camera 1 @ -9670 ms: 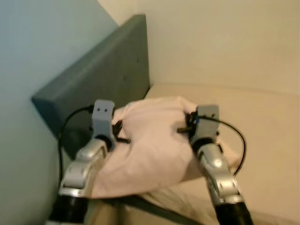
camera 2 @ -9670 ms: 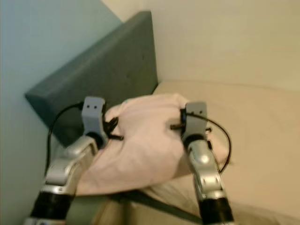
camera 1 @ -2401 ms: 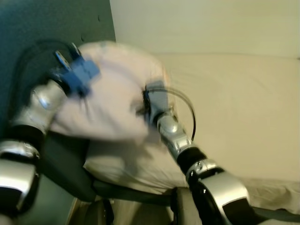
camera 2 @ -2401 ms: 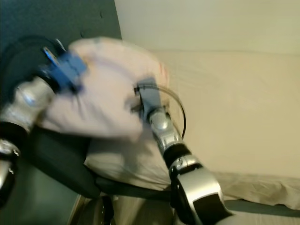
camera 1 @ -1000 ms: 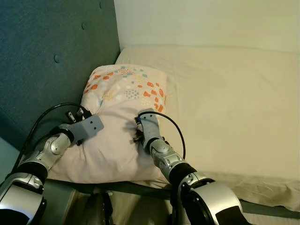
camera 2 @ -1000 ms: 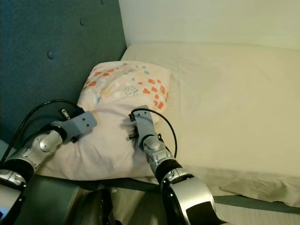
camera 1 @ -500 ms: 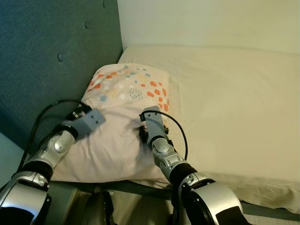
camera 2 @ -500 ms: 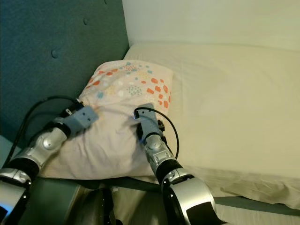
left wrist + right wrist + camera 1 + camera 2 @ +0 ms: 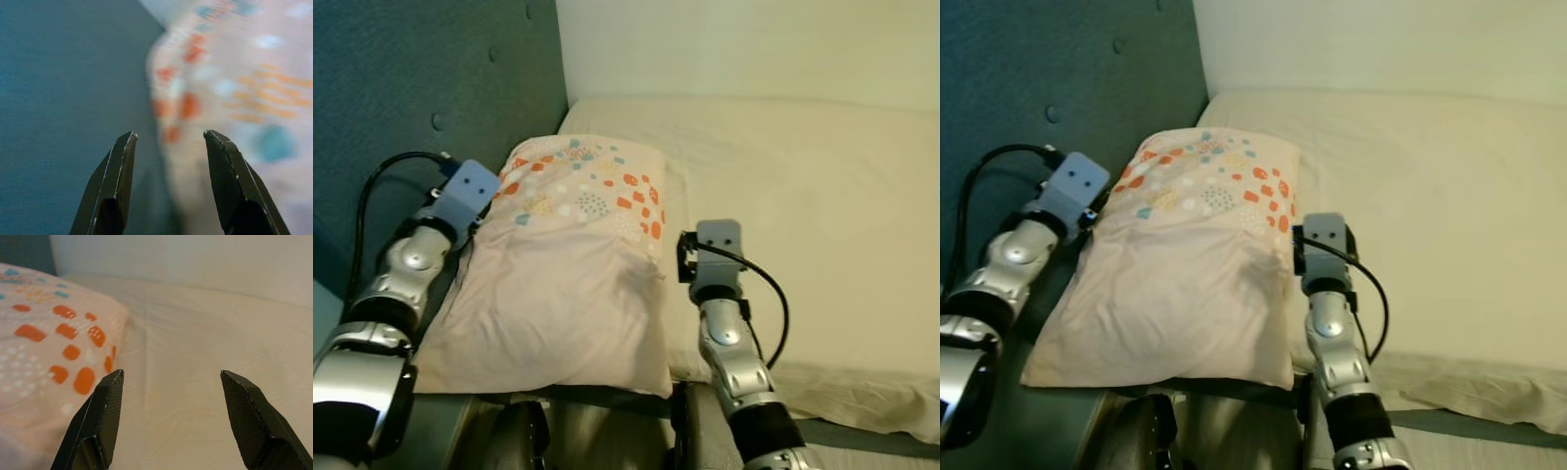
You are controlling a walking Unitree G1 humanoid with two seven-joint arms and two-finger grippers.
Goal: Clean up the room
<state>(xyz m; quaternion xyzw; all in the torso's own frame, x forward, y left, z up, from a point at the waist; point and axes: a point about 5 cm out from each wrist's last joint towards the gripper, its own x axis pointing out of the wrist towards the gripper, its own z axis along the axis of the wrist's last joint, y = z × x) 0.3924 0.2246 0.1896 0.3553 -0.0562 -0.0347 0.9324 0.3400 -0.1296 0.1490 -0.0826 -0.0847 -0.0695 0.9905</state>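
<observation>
Head views: a pink pillow [image 9: 563, 259] with orange and blue spots is seen lying flat on the cream bed [image 9: 822, 215], against the teal headboard [image 9: 401, 88]. The pillow is flanked by both arms.

Left wrist view: the left gripper [image 9: 168, 142] is found spread apart, holding nothing; the pillow's edge is seen just ahead of it, beside the headboard.

Right wrist view: the right gripper [image 9: 171, 377] is found released and empty above the sheet, the pillow lying just beside one finger.
</observation>
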